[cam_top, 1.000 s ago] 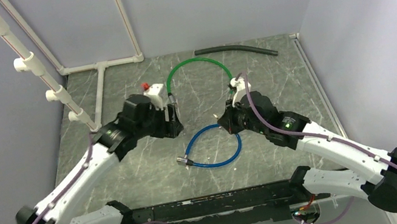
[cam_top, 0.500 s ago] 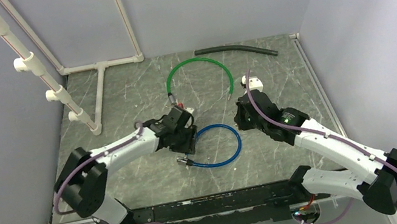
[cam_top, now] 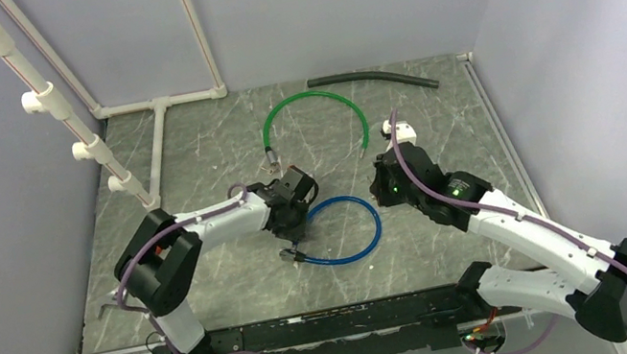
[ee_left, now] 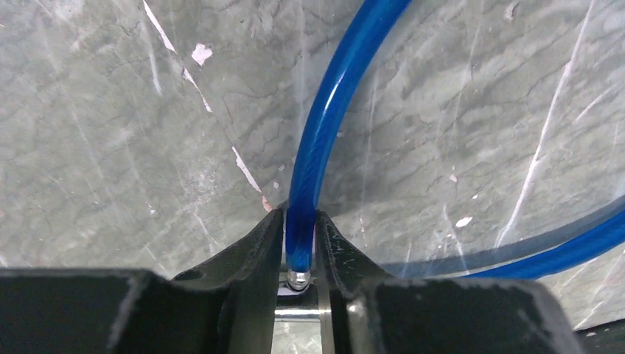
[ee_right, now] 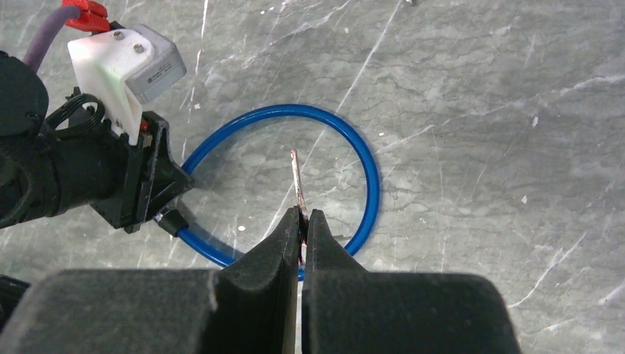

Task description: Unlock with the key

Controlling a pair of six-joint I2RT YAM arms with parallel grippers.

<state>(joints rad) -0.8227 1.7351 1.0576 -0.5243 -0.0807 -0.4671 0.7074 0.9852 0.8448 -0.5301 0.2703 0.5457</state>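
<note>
Since a second earlier, the left arm [cam_top: 201, 226] had swung down from beside the green cable lock [cam_top: 309, 93] to the blue cable lock [cam_top: 378, 222], and the right arm [cam_top: 493, 223] had drawn slightly rightward.

From the top camera, the blue loop lay at the centre of the grey worktop [cam_top: 230, 279], with the left fingers [cam_top: 298, 220] on its upper left edge.

Through the left wrist camera, the left fingers [ee_left: 254, 247] pinched the blue cable lock [ee_left: 324, 125] at lower centre, just above its metal tip [ee_left: 297, 279].

Through the right wrist camera, the right fingers [ee_right: 276, 251] were pressed together on the key [ee_right: 296, 181], its blade pointing up over the blue cable lock [ee_right: 372, 184]. At left, the left fingers [ee_right: 151, 177] gripped that loop.
</note>
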